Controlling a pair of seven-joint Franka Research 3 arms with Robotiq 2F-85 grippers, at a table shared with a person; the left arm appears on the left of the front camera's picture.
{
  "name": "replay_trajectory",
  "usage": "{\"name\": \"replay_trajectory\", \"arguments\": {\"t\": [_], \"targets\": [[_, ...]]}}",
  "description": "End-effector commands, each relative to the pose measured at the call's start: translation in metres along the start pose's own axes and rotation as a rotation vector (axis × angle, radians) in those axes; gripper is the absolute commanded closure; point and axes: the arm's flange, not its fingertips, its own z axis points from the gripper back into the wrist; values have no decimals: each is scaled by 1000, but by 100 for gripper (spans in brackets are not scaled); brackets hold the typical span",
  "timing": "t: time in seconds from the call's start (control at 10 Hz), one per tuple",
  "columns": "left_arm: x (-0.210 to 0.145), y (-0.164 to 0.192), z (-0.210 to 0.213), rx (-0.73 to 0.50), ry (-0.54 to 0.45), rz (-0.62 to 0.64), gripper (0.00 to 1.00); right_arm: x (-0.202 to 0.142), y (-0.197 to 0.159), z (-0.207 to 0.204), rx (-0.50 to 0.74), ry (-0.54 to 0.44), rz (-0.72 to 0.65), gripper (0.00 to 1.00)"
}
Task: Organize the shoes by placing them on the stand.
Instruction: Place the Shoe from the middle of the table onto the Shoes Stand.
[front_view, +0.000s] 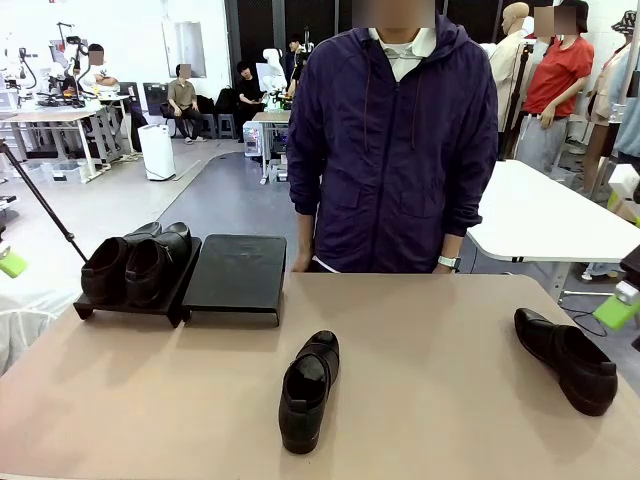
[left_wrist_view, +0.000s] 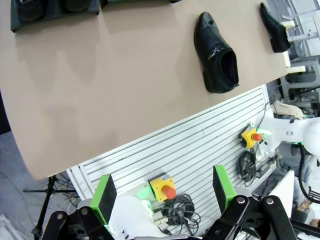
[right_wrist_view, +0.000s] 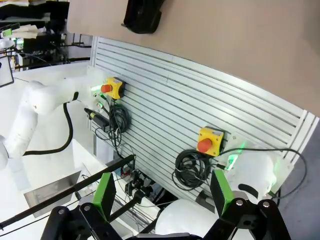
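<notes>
Black leather dress shoes (front_view: 135, 268): two sit side by side on the left panel of the low black two-panel stand (front_view: 235, 275), at the far left of the tan desk (front_view: 430, 340). A third shoe (front_view: 308, 390) lies near the desk's front middle and the fourth shoe (front_view: 565, 360) near its right edge. A person in a purple hooded jacket (front_view: 395, 150) stands opposite. The left jaws are apart (green pads (left_wrist_view: 106, 197) wide, gripping nothing), and so are the right jaws.

The person (front_view: 395, 150) is wearing a dark purple hooded jacket over a white collar, and a wristwatch (front_view: 449, 262). The left gripper (left_wrist_view: 164, 191) and right gripper (right_wrist_view: 162, 192) are showing black linkages and green pads (left_wrist_view: 106, 192).
</notes>
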Motion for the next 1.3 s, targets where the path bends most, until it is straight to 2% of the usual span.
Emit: {"name": "replay_trajectory", "arguments": {"t": [0.0, 0.4, 0.5, 0.6, 0.8, 0.9, 1.0, 1.1, 1.2], "targets": [[-1, 0, 1, -13, 0, -10, 0, 1, 4, 4, 14, 3, -2, 0], [0, 0, 0, 0, 0, 0, 0, 1, 4, 4, 14, 3, -2, 0], [19, -45, -32, -8, 100, -115, 0, 1, 4, 4, 14, 3, -2, 0], [35, -84, -69, 162, 168, -104, 0, 1, 4, 4, 14, 3, -2, 0], [43, -161, -160, 56, 284, -169, 0, 1, 4, 4, 14, 3, -2, 0], [33, -199, -222, 104, 406, -152, 0, 1, 4, 4, 14, 3, -2, 0], [21, -219, -252, 172, 475, -164, 0, 1, 4, 4, 14, 3, -2, 0], [17, -231, -276, 206, 434, -219, 0, 1, 4, 4, 14, 3, -2, 0], [15, -237, -282, 159, 475, -241, 0, 1, 4, 4, 14, 3, -2, 0]]}}
